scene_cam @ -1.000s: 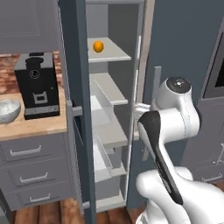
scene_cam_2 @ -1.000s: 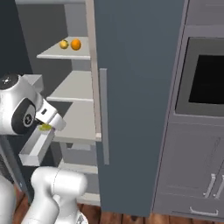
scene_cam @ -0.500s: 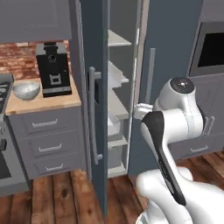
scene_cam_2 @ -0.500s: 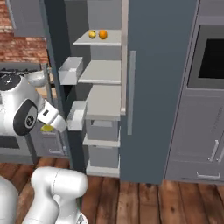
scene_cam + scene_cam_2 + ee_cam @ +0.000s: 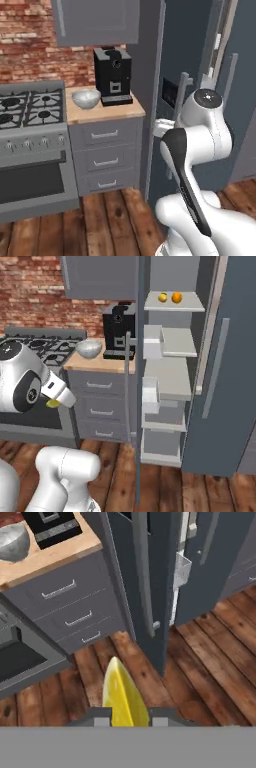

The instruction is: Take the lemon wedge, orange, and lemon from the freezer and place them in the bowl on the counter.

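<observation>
The pincer (image 5: 126, 718) is clamped on the lemon wedge (image 5: 122, 697), a bright yellow, pointed crescent standing upright between the fingers. The speckled whitish bowl (image 5: 86, 98) sits on the wooden worktop (image 5: 107, 110).

Stove (image 5: 30, 107) far left, counter (image 5: 102, 111) just right of it over drawers (image 5: 102, 160), then freezer (image 5: 175, 381) to the right w/ left door open. On counter: bowl (image 5: 86, 98) at left, coffee machine (image 5: 113, 75) just beside it at right, wall cupboard (image 5: 97, 20) above. Lemon (image 5: 162, 297) and orange (image 5: 176, 297) side by side on freezer's top shelf (image 5: 192, 306), lemon left of orange; lemon wedge (image 5: 124, 697) sits between the gripper (image 5: 127, 718) fingertips, out over the floor (image 5: 200, 662) in front of drawers.
</observation>
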